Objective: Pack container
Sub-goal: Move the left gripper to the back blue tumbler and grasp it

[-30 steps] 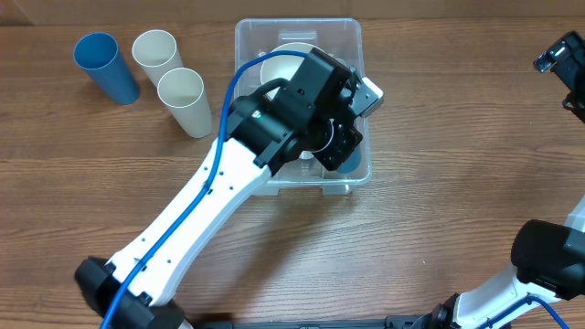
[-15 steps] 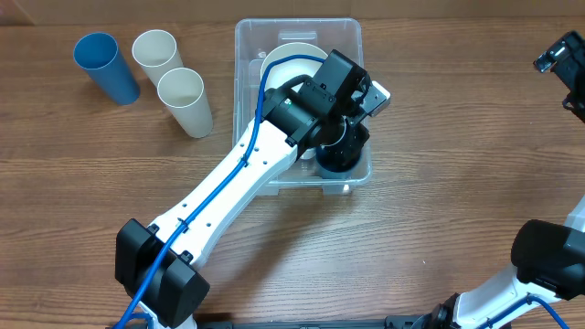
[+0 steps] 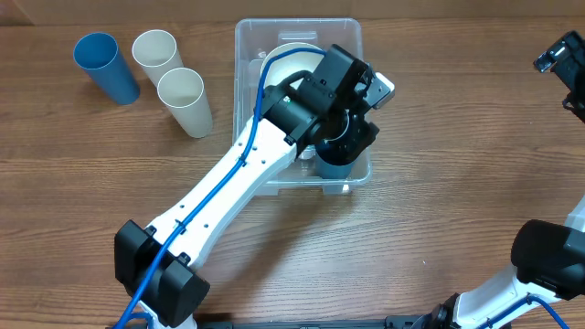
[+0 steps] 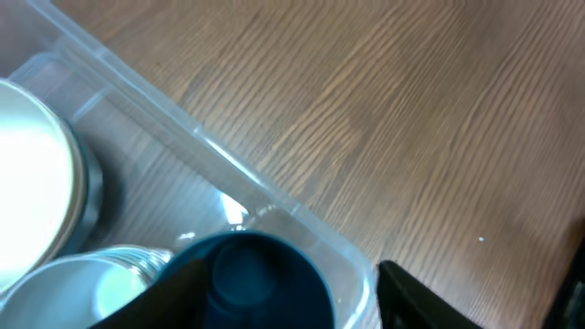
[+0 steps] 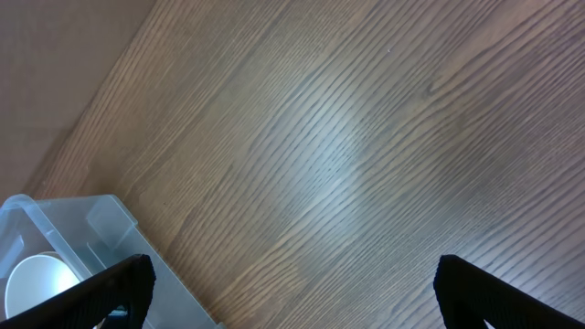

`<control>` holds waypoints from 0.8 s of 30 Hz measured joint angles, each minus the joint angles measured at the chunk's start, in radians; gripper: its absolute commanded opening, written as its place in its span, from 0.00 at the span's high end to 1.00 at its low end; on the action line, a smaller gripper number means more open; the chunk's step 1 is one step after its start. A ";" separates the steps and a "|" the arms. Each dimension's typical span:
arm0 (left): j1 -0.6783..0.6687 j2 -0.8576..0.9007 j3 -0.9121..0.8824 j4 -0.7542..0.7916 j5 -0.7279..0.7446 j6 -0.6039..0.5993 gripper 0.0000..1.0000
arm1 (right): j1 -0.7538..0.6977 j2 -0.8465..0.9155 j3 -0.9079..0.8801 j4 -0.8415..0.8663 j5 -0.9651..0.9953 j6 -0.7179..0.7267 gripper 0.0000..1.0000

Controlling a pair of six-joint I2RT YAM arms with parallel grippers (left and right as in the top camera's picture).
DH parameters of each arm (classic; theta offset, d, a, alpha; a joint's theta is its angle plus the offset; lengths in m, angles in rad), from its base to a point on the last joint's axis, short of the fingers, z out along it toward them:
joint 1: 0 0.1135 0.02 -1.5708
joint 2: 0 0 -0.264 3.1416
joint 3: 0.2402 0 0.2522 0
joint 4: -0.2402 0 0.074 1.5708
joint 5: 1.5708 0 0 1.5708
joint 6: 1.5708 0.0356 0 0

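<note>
The clear container (image 3: 345,35) sits at the table's middle back, and its rim (image 4: 183,128) crosses the left wrist view. A white bowl (image 3: 291,57) lies in its far half. A dark blue cup (image 3: 333,166) stands upright in its near right corner. My left gripper (image 3: 345,144) hovers over that cup, open. In the left wrist view the cup (image 4: 260,279) sits between the spread fingers of my left gripper (image 4: 302,306), and the right finger (image 4: 430,297) is clear of it. My right gripper (image 5: 292,297) is wide open over bare wood at the far right.
A light blue cup (image 3: 105,66) and two white cups (image 3: 157,53) (image 3: 187,100) lie at the back left. Stacked pale cups sit in the container beside the blue cup. The container's corner (image 5: 55,228) shows in the right wrist view.
My left gripper has gone from shut to open over the container's near right corner. The blue cup now stands free there. The right arm has not moved.
</note>
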 measured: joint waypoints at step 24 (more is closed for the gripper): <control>1.028 0.310 0.341 -0.259 -0.269 -0.684 0.14 | 0.000 0.000 0.000 0.000 0.000 -0.001 0.00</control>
